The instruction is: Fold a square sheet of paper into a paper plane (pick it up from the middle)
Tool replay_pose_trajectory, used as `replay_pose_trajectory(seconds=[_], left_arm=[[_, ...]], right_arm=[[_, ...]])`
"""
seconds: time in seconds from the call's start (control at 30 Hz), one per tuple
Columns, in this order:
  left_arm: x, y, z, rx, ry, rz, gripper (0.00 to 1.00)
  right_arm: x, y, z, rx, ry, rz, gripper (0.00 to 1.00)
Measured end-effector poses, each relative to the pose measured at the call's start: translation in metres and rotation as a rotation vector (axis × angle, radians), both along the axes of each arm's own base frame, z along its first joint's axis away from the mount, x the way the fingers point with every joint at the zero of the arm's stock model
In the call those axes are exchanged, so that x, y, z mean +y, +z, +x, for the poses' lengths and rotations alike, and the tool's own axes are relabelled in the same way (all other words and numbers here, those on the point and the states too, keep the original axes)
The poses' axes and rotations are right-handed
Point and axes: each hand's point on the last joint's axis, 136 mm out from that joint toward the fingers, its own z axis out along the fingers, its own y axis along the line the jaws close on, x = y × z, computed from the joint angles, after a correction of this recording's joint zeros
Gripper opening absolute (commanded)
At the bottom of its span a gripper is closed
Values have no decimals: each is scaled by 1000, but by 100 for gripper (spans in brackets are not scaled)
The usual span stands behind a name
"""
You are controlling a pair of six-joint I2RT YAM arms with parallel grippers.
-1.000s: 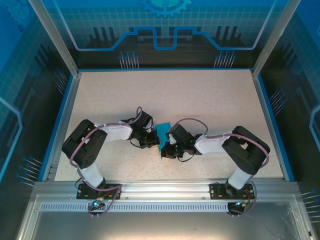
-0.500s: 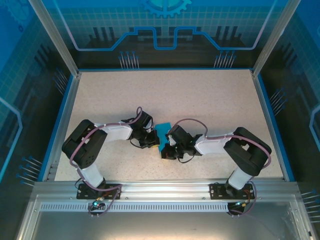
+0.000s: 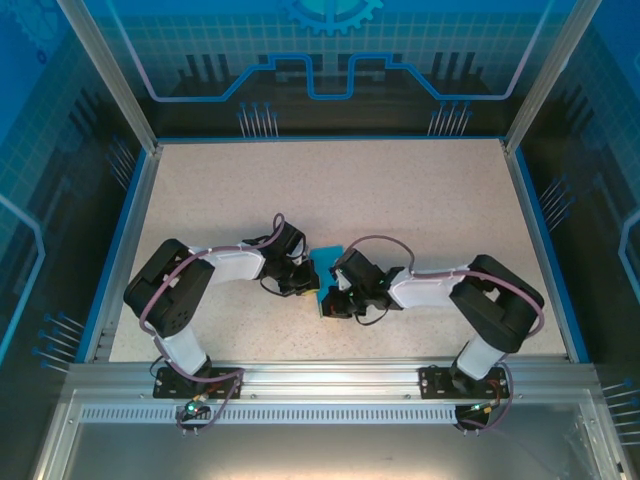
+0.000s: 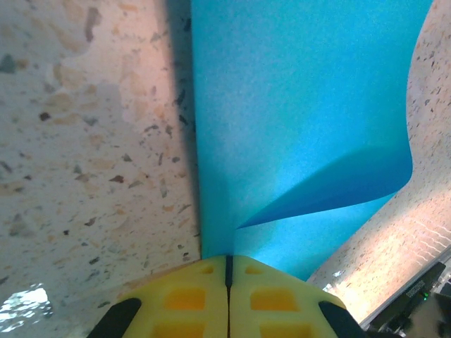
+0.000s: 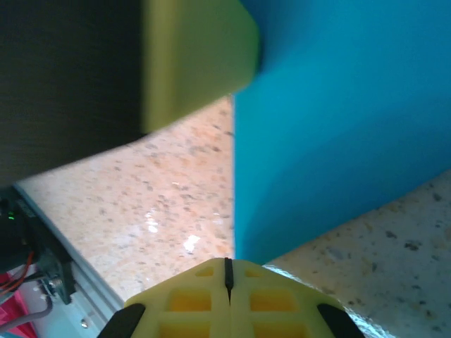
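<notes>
The teal-blue sheet of paper (image 3: 326,254) stands folded on the table between the two wrists. It reads as a folded sheet, not a narrow dart. My left gripper (image 3: 314,282) is shut on its edge; in the left wrist view the paper (image 4: 296,105) rises out of the seam of the yellow fingertips (image 4: 227,262), with a loose flap (image 4: 338,186) curling off to the right. My right gripper (image 3: 330,299) is also shut on the paper (image 5: 338,113), whose lower corner sits in the seam (image 5: 227,266). A blurred yellow finger (image 5: 197,56) of the left gripper shows beyond.
The speckled beige table (image 3: 400,190) stretches open behind the arms. Blue walls and a metal frame (image 3: 130,90) enclose it on three sides. An aluminium rail (image 3: 330,375) runs along the near edge, in front of the pinched paper.
The right arm has edged slightly to the left, its elbow drifting outward. The left arm holds still and the paper stays pinched between both grippers.
</notes>
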Motion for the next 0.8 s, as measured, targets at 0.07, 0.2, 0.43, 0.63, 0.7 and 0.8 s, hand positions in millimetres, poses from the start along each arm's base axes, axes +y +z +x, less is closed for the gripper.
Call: replay_pose_trajectory(seconds=[0.07, 0.2, 0.43, 0.63, 0.7, 0.8], left_arm=[[0, 0, 0, 0, 0, 0, 4], [0, 0, 0, 0, 0, 0, 4], [0, 0, 0, 0, 0, 0, 4], [0, 0, 0, 0, 0, 1, 4], [0, 1, 0, 0, 0, 3, 4], [1, 0, 1, -3, 2, 10, 4]], right_arm=[[-1, 14, 9, -39, -19, 25, 2], [-5, 26, 26, -78, -52, 46, 2], [-5, 13, 34, -64, -51, 18, 2], [-13, -7, 38, -26, -71, -25, 1], [-17, -13, 41, -13, -86, -37, 1], [-20, -17, 44, 13, -106, -31, 0]])
